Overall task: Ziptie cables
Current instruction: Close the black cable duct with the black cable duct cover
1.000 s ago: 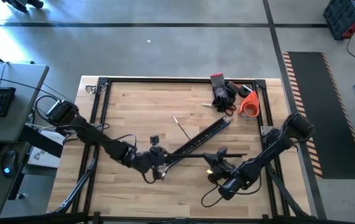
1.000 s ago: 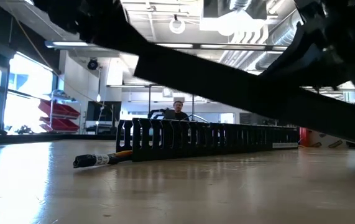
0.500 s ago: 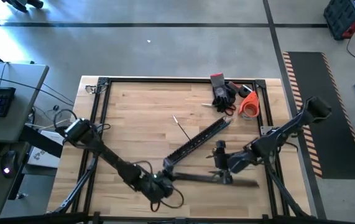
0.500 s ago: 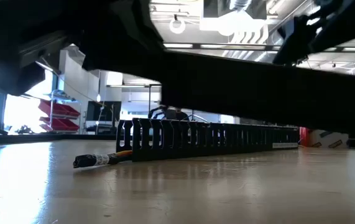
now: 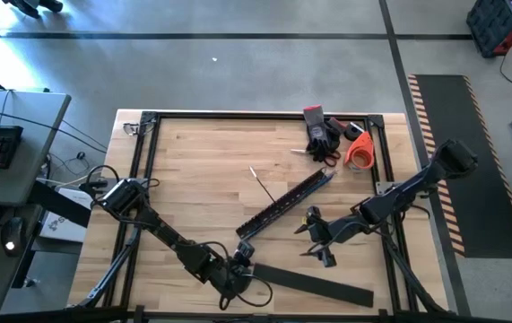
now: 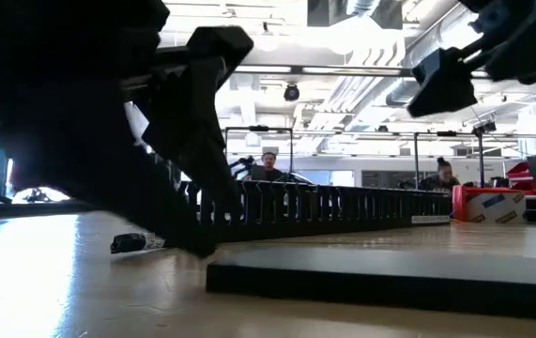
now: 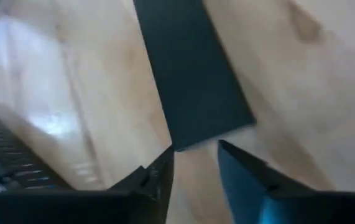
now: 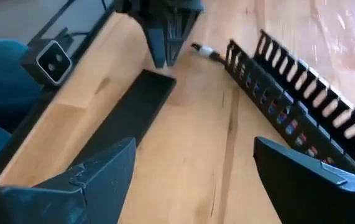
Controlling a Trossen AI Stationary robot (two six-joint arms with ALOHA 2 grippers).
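Left arm stretched low toward the table's near edge, left gripper (image 5: pixel 240 272) fingers slightly parted, right arm reaching in from the right side, right gripper (image 5: pixel 316 237) raised, fingers spread wide, holding nothing

High cam straight down, low cam table-level, wrist cams close; all share flat black cover (image 5: pixel 314 284).

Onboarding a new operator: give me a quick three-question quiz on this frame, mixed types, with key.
1. True or false: the flat black cover strip lies on the table, held by neither gripper.
2. Which gripper is at the strip's end? A left B right
3. Fill in: the right gripper hangs with its jaws ____.

Key:
1. True.
2. A: the left gripper is at the strip's end, jaws slightly apart.
3. Open, between the strip and the slotted black bar.
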